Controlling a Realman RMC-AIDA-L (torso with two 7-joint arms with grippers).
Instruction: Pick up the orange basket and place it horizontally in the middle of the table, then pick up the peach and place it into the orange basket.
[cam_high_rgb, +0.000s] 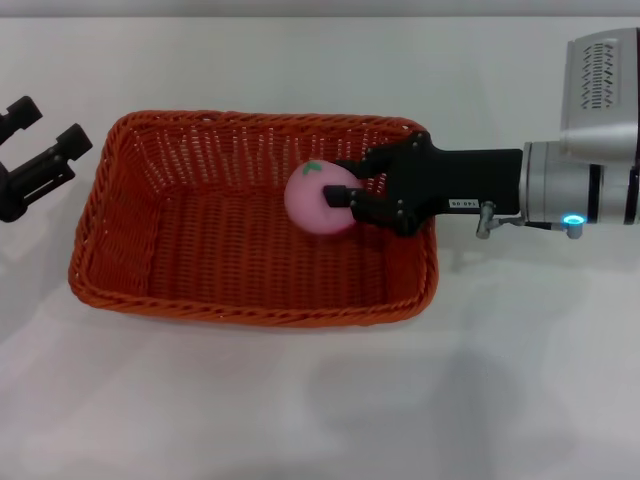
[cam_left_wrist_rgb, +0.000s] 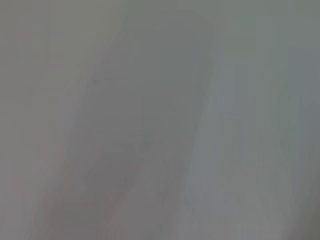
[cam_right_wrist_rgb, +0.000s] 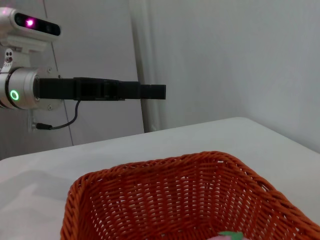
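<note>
Right gripper: fingers clamped on the peach, held over the orange basket, whose floor lies directly beneath, long axis running crosswise toward the idle, spread-fingered left gripper.

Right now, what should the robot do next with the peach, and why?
Probably open the right gripper and let go: it holds the peach inside the orange basket, though its height above the floor is unclear. The left gripper waits beside the basket.
</note>
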